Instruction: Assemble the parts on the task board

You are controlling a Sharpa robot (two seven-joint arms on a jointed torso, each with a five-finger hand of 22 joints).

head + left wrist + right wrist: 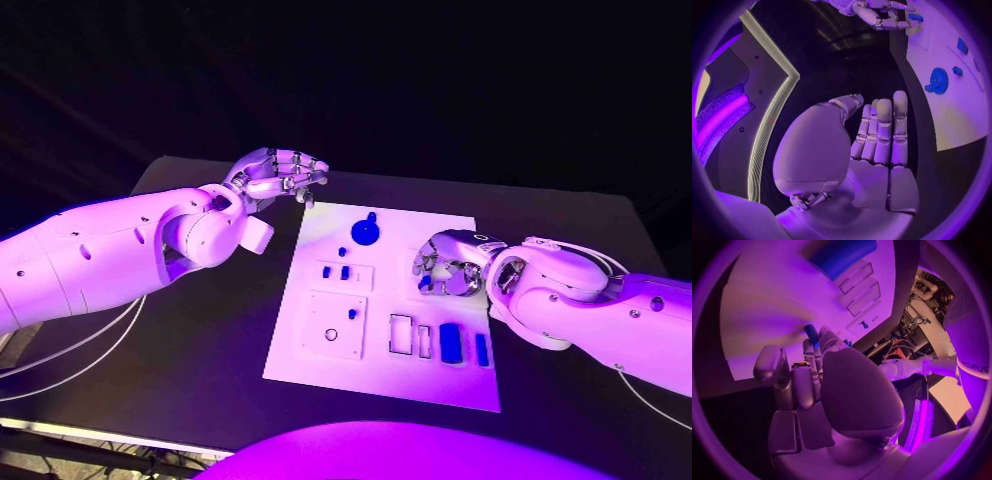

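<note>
On the bench (188, 380), the right hand (450, 268) pinches a small blue part (811, 333) over the task board (382, 380) at its 3 o'clock edge. The left hand (277, 175), empty with fingers loosely extended, hovers off its 11 o'clock corner.

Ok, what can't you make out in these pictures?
- Head view: the right hand covers part of the task board; what lies beneath is hidden.
- Right wrist view: that hand hides most of the small blue part at its fingertips; shape unclear.
- Head view: the two blue pieces mid-board are too small to identify.
- Left wrist view: the circle's rim cuts off the board.
</note>
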